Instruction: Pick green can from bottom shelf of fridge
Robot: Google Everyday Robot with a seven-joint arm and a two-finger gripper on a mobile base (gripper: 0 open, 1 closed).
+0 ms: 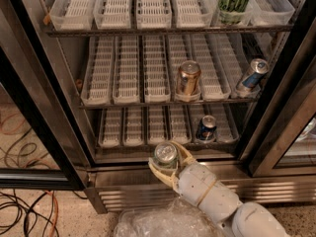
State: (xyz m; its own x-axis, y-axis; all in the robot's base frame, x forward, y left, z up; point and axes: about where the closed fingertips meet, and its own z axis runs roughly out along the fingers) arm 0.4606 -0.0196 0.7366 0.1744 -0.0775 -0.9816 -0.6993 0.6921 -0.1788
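The green can (165, 154), silver top up, sits between the pale fingers of my gripper (167, 163), which is shut on it. The gripper holds the can just in front of the fridge's lower sill (128, 174), below and in front of the bottom shelf (148, 127) with its short white slotted trays. The white arm (217, 201) comes in from the lower right. The fridge (59, 112) stands open, its black-framed glass doors at both sides.
A blue can (206, 128) stands on the bottom shelf to the right. A bronze can (188, 78) and a tilted blue can (252, 74) are on the middle rack. A tall green-and-white can (235, 1) is on the top rack. Cables (24, 206) lie on the floor left; plastic wrap (158, 223) lies below.
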